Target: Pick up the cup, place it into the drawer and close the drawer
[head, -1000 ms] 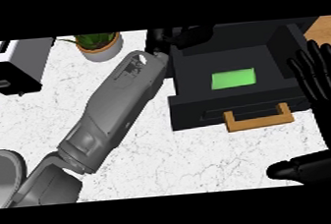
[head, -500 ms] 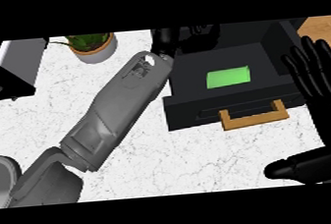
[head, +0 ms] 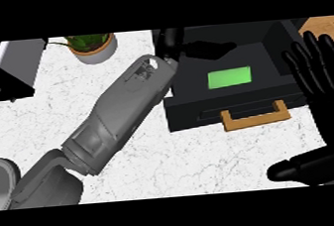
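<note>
With the drawer (head: 228,112) still wide open, the left hand (head: 186,46) curls empty behind it; the right hand (head: 323,102) rests open

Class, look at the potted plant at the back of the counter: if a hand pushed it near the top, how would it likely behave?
The potted plant looks squat with a round pot, so it would probably slide before tipping. Its leaves would likely bend, not push back. The smooth marble counter suggests little grip.
</note>
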Robot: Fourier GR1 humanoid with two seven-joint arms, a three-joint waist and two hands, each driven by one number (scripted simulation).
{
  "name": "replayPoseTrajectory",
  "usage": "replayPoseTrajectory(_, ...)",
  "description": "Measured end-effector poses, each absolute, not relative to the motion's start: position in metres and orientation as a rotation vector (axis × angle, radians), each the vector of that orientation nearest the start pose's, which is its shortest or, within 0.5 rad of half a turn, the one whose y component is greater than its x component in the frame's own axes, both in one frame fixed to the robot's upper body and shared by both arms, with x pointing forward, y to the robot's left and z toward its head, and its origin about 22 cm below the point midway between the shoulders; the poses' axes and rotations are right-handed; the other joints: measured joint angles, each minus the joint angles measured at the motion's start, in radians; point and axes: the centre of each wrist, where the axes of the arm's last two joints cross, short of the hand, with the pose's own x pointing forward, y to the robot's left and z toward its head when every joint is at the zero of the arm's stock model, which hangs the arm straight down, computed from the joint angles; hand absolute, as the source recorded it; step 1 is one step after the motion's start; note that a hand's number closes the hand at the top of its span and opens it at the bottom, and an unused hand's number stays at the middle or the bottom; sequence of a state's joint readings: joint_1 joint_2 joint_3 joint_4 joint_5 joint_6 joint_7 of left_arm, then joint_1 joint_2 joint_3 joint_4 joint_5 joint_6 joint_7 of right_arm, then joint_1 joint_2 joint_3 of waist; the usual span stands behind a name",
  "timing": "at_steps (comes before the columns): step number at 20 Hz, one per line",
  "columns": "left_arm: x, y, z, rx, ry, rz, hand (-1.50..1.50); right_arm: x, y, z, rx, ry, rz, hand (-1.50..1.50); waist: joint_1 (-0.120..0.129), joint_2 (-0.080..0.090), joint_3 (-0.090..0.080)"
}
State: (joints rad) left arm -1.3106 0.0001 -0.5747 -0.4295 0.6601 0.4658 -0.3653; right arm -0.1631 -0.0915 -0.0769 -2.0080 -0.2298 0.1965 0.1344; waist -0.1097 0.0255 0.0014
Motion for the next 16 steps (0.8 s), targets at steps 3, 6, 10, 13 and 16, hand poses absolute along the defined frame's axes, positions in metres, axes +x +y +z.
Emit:
replayPoseTrajectory(3, 0.421, 0.004, 0.137, -0.131, -1.937, -0.253, -1.5, 0.238, -0.245, 0.142, 0.3, -2.012, 0.165, -1.5, 0.012, -0.005, 0.0)
replayPoseTrajectory(6, 0.417, 0.001, 0.141, -0.206, -1.965, -0.203, -1.5, 0.235, -0.249, 0.138, 0.322, -2.0, 0.161, -1.5, 0.032, -0.01, -0.001)
replayPoseTrajectory(10, 0.416, 0.0, 0.149, -0.289, -1.961, -0.143, -1.5, 0.229, -0.258, 0.146, 0.32, -1.997, 0.174, 1.5, 0.067, -0.019, -0.001)
replayPoseTrajectory(13, 0.42, 0.015, 0.155, -0.304, -1.955, -0.094, -1.5, 0.224, -0.264, 0.147, 0.308, -1.998, 0.229, 1.5, 0.089, -0.025, -0.001)
replayPoseTrajectory(16, 0.425, 0.038, 0.156, -0.309, -1.954, -0.035, -1.5, 0.218, -0.27, 0.148, 0.257, -1.989, 0.34, 1.5, 0.106, -0.029, -0.001)
